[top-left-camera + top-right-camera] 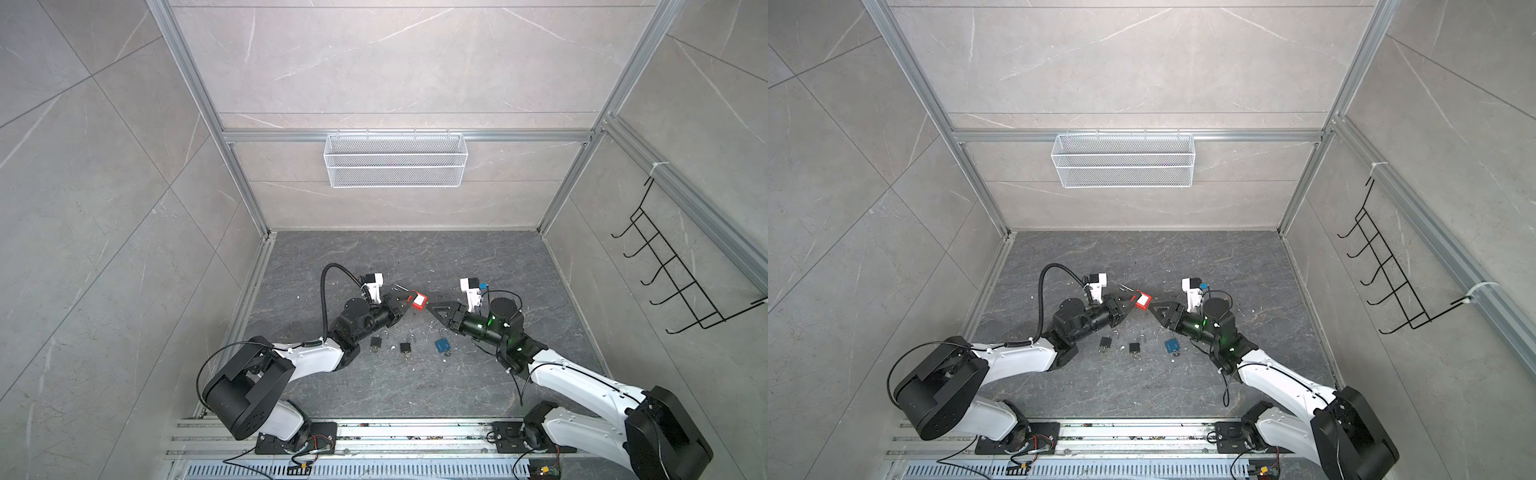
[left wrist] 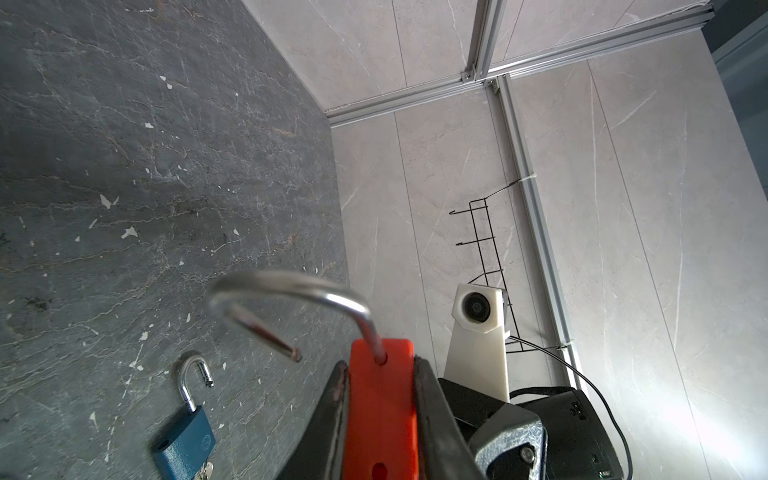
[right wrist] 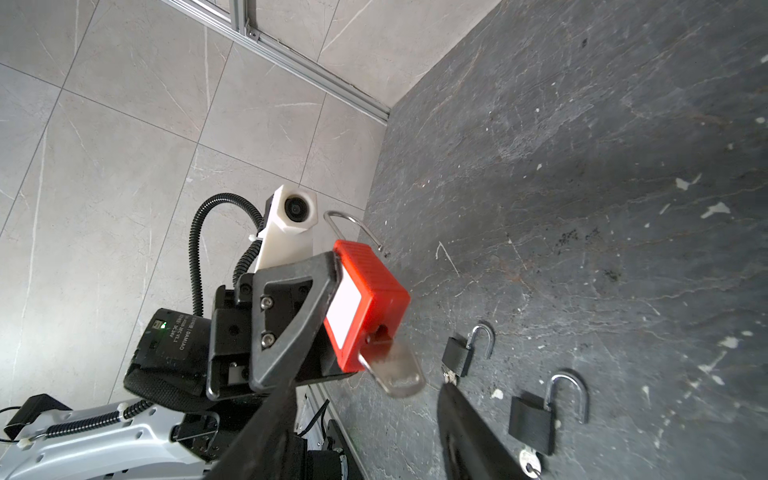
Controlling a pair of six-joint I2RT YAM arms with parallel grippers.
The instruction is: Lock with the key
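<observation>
Key (image 3: 397,371) inside red padlock (image 3: 376,286)

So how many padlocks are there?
4. The red padlock sits in the left gripper; on the table lie a black padlock by the left arm, the middle black padlock and the blue padlock. The arms might hide more.

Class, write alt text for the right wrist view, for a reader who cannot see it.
The left gripper clamps a red padlock, its shackle open and a silver key in its keyhole. The fingers of the right gripper stand open on either side of the key. Two black padlocks lie open on the dark table.
</observation>
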